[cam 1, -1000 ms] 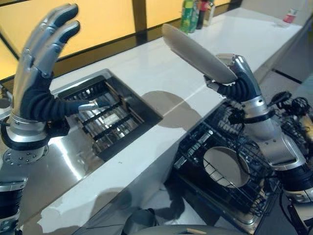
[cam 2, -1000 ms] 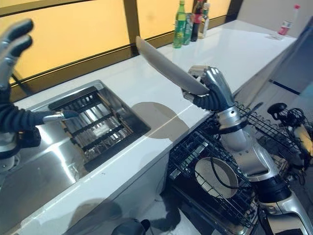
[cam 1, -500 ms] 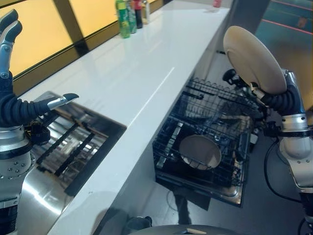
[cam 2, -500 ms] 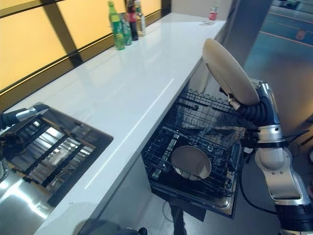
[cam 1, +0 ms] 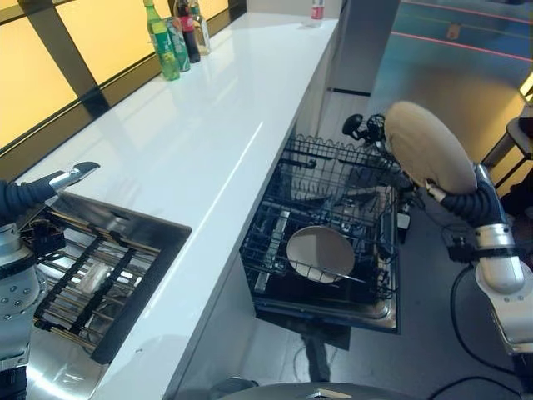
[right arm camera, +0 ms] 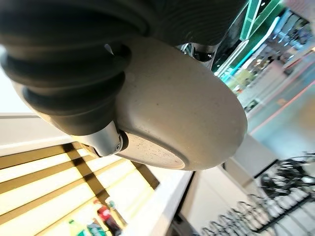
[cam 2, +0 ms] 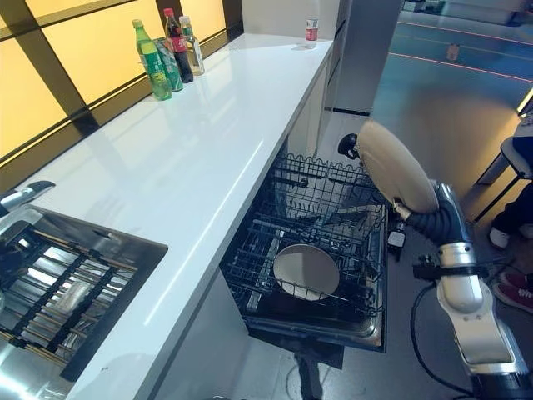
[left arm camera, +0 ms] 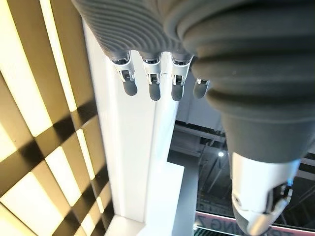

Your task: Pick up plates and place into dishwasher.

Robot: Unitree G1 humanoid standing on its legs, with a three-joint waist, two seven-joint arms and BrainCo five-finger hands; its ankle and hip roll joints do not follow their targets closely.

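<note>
Plate (cam 1: 429, 147) in beige, tilted on edge, is held up in the right hand (cam 2: 442, 218) above the far right side of the pulled-out dishwasher rack (cam 2: 310, 250); the fingers themselves sit behind the disc in the eye views, so the grip reads best in the right wrist view, where the thumb (right arm camera: 106, 140) presses across the plate's speckled underside and the ribbed cover hides the rest of the hand. A second plate (cam 2: 306, 271) already stands leaning in the black wire rack, its lower rim cut by the tines. The rack's back rows are a tangle of wire and dark shapes that are hard to make out. The left hand (cam 1: 33, 196) is raised at the left edge over the sink (cam 1: 100, 275), mostly cut off by the frame, with its thumb pointing out over the basin; its wrist view shows the fingers (left arm camera: 153, 78) pointing up, straight and spread open, holding nothing. The sink holds a slatted metal grid whose contents are lost in glare. A white counter (cam 1: 200, 125) runs between sink and rack, with a cluster of bottles (cam 2: 166, 50) at its far window side and one small bottle (cam 2: 311, 30) at the far end, too small to tell more. At the right edge of the right eye view a person's shoes (cam 2: 510, 275) are partly cropped.
</note>
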